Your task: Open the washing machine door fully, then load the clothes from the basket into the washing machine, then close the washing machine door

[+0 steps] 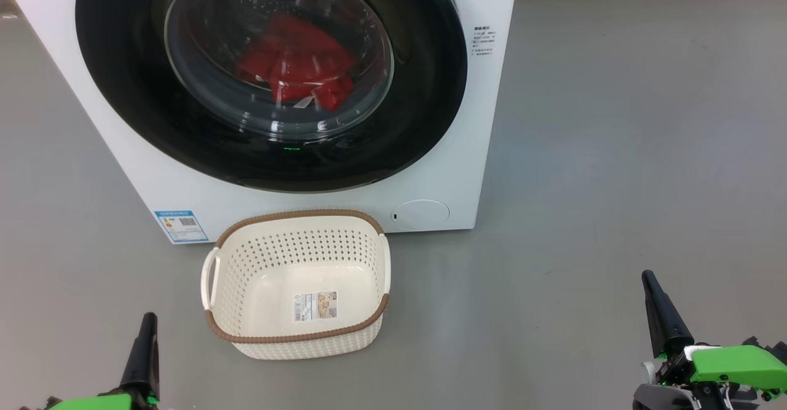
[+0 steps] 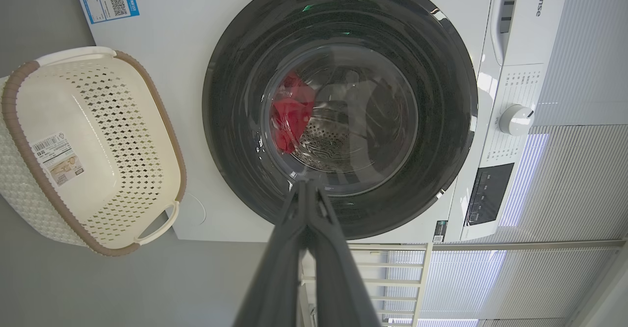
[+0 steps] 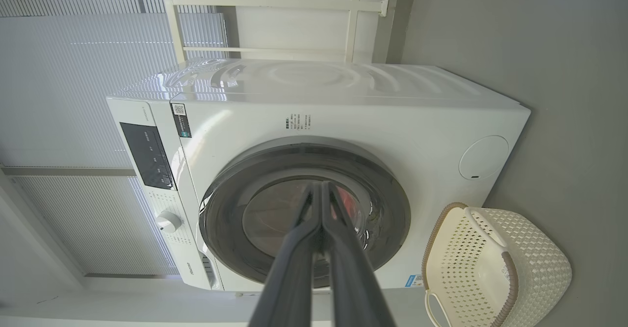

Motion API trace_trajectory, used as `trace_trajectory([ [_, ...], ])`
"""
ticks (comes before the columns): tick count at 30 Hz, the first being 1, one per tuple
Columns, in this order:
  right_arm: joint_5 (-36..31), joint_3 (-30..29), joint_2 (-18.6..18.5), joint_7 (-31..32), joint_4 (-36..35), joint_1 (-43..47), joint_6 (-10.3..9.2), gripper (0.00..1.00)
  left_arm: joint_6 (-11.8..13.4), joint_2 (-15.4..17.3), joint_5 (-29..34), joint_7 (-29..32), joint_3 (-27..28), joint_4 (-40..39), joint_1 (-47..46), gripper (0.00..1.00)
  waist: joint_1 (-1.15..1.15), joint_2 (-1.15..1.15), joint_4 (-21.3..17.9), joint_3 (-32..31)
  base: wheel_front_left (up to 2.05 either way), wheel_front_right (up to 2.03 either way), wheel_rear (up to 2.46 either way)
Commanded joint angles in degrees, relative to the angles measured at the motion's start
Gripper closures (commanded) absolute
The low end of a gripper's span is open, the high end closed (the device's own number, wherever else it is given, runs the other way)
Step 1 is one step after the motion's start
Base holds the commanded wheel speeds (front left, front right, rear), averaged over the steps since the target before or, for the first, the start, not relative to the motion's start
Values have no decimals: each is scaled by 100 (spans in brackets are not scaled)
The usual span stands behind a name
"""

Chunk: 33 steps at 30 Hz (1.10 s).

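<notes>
Since the washing machine door (image 1: 369,145) is seen lying flush against the front of the washing machine (image 1: 486,121), with no gap to be made out along its edge, the closing step is judged to be done. The loading is judged done as well: the clothes (image 1: 295,66) are seen through the door's glass window, bunched as a red heap low in the steel drum (image 2: 326,140). Nothing of the task appears to be left, though whether the latch has caught cannot be told from these views.

The basket (image 1: 264,275) is found on the grey floor (image 1: 615,152) just in front of the machine, standing upright so that its opening is turned up. No garment is held in it; its perforated walls and plain bottom are exposed, and a paper label (image 1: 315,306) is stuck to the bottom.

The left gripper (image 1: 148,321) is held low and well back from basket and door, its two fingers pressed together with nothing between them. The right gripper (image 1: 650,284) is likewise drawn back at the other side, fingers closed on each other and nothing carried
</notes>
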Motion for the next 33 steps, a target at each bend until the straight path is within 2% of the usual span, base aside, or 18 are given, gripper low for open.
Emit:
trace_trajectory([
  [1,-2,112,-4,20,-146,-57,9,100,-24,76,-2,52,197,-110,-222,100,0,0,0,0,0,0,0],
  [33,-16,95,8,34,-145,-59,9,100,-24,63,15,69,217,-110,-223,100,0,0,0,0,0,0,0],
])
